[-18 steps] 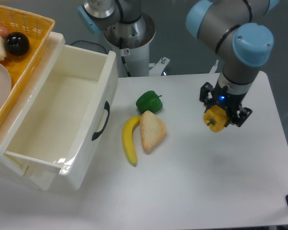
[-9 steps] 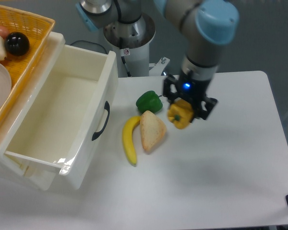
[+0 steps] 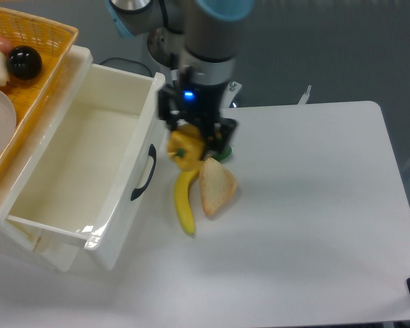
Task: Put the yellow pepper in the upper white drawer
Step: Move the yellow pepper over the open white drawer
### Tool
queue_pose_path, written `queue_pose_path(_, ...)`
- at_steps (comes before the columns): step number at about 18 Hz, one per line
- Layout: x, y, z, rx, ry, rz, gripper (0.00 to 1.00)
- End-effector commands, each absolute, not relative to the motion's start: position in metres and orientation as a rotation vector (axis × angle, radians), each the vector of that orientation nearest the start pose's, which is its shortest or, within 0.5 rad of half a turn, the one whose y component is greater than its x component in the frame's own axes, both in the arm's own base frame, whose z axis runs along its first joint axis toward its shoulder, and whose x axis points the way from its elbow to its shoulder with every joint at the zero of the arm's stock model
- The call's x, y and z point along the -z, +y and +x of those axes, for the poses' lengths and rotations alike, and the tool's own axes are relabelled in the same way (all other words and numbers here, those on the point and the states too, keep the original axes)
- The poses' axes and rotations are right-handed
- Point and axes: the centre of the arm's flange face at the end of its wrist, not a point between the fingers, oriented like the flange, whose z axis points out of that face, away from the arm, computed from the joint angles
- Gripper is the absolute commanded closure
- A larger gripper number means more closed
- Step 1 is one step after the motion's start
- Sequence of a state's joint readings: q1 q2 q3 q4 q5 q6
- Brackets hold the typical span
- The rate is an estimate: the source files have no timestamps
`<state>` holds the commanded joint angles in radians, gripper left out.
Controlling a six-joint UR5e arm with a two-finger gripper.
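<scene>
My gripper (image 3: 186, 145) is shut on the yellow pepper (image 3: 184, 149) and holds it in the air, just right of the drawer front. The upper white drawer (image 3: 75, 171) stands pulled open at the left, its inside bare, with the black curved handle (image 3: 145, 172) facing the table. The pepper hangs over the top end of the banana, close to the handle side of the drawer wall.
A banana (image 3: 184, 203) and a slice of bread (image 3: 216, 187) lie on the white table (image 3: 314, 219) below the gripper. The green pepper (image 3: 223, 154) is mostly hidden behind it. A yellow wicker basket (image 3: 20, 75) with several items sits at the upper left.
The arm has swept left across the table with the yellow pepper, from the right side past the bread to the drawer front. It now covers the green pepper.
</scene>
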<state>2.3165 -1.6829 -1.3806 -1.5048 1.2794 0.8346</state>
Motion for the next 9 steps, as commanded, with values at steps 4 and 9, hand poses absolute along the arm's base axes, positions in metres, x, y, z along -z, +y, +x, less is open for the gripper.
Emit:
queue_pose_path(4,-0.526,0.513,-0.224,0.185,0.203,-2.832,0.58)
queue_pose_path(9,-0.51,0.523,-0.206,0.222,0.242,-2.85,0.58)
